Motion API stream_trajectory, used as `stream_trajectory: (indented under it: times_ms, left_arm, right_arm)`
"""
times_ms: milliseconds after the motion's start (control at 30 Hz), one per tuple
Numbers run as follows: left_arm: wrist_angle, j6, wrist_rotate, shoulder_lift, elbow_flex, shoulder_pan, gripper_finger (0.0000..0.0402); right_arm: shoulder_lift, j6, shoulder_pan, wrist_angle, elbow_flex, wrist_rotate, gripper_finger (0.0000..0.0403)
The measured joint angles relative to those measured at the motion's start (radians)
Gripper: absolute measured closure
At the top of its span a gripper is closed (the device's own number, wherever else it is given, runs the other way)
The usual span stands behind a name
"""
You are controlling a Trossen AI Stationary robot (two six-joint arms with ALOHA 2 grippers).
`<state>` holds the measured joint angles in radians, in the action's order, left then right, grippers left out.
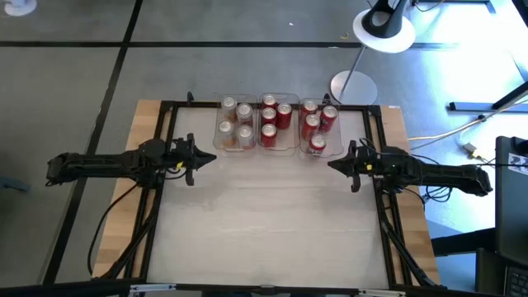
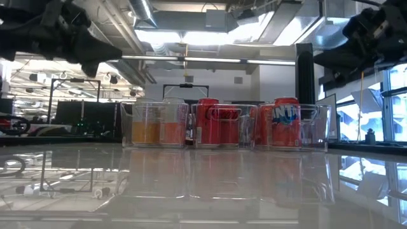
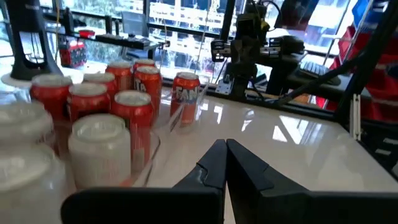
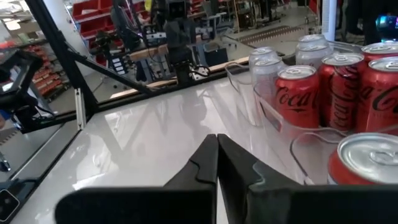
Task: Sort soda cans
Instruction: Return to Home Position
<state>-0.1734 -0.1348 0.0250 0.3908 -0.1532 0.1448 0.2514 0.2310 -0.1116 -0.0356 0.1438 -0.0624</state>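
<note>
Several soda cans stand upright in three clear bins at the table's far edge. The left bin [image 1: 236, 124] holds pale and orange cans [image 3: 99, 146], the middle bin [image 1: 277, 122] red cans [image 4: 297, 93], and the right bin [image 1: 320, 128] red and orange cans [image 2: 286, 122]. My left gripper [image 1: 211, 157] hovers shut left of the bins, its fingertips [image 3: 225, 148] touching nothing. My right gripper [image 1: 332, 164] hovers shut to the right of them, holding nothing [image 4: 217, 142].
Black frame rails [image 1: 165, 124] run along the table's left, right and far sides. A white lamp base [image 1: 353, 86] stands just beyond the far edge. The white tabletop [image 1: 272, 223] stretches between the two arms and toward the near edge.
</note>
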Motion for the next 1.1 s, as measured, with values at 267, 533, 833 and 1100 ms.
stream_trajectory:
  times_ms: [267, 533, 833, 1100]
  left_arm:
    - [0.006, -0.076, 0.003, -0.171, 0.132, -0.001, 0.0401]
    - [0.132, -0.057, 0.017, -0.361, 0.143, -0.003, 0.0401]
    - [0.158, -0.013, 0.023, -0.388, 0.142, -0.007, 0.0401]
    - [0.159, -0.019, 0.023, -0.381, 0.142, -0.007, 0.0401]
  right_arm:
    - [-0.14, 0.051, 0.0, -0.003, -0.104, -0.001, 0.0393]
    - [-0.251, 0.055, 0.0, -0.002, -0.131, -0.015, 0.0393]
    - [-0.25, 0.053, 0.001, 0.001, -0.133, -0.026, 0.0393]
    - [-0.249, 0.053, 0.0, 0.001, -0.134, -0.024, 0.0393]
